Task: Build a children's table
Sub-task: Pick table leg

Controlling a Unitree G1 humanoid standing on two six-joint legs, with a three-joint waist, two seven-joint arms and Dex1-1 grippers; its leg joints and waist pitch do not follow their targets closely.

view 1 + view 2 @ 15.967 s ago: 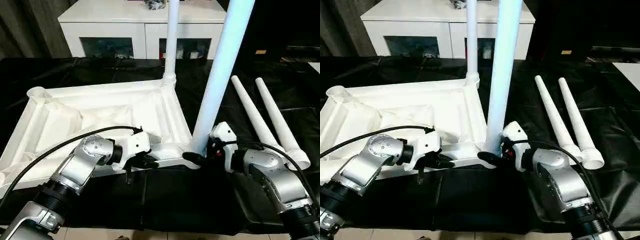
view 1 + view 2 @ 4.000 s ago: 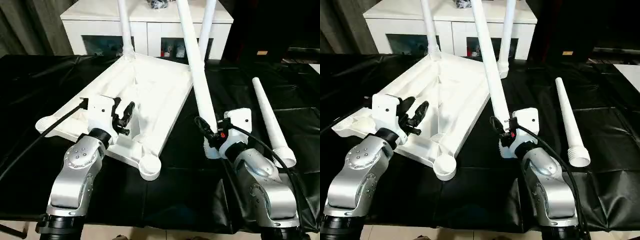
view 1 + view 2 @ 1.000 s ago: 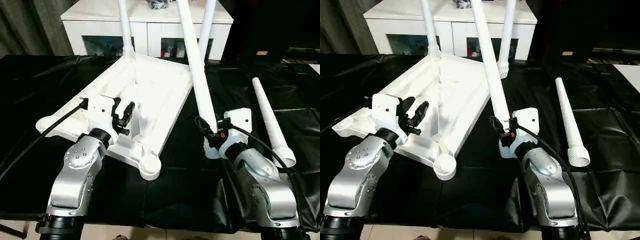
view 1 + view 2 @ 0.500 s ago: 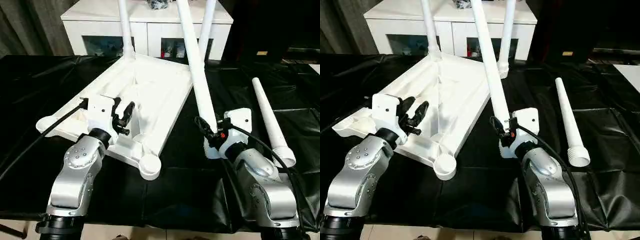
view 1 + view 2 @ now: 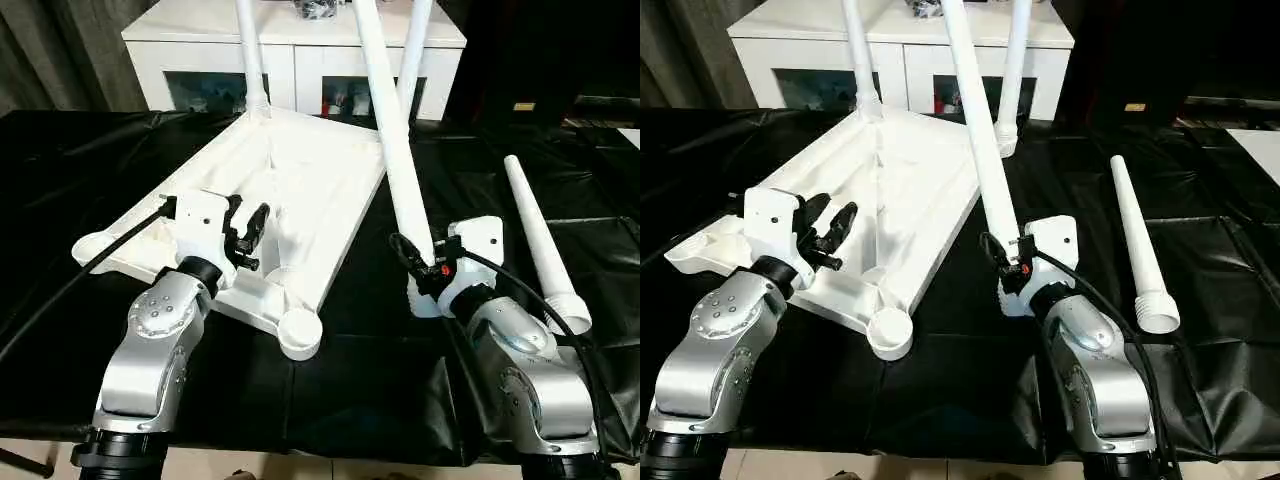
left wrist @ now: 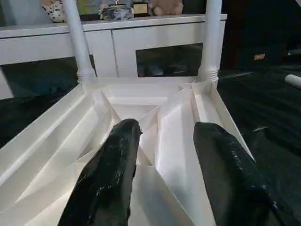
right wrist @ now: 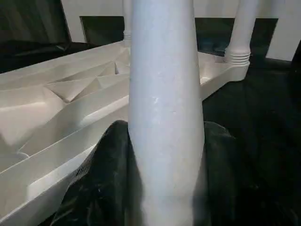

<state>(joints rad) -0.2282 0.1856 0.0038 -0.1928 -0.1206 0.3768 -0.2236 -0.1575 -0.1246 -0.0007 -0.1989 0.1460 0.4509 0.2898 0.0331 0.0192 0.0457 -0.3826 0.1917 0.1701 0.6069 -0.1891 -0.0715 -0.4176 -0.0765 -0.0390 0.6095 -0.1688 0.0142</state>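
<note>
Now the right gripper (image 5: pixel 420 268) clamps a leg (image 5: pixel 392 140) low on its shaft, the long axis leaning toward upper frame; the empty corner socket (image 5: pixel 299 331) lies lower left, beside the spread, empty left gripper (image 5: pixel 245 232).

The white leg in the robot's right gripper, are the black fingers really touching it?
Touching. In the right wrist view the held leg stands between the right gripper's two black fingers, each pressed against a side of it with no gap.
</note>
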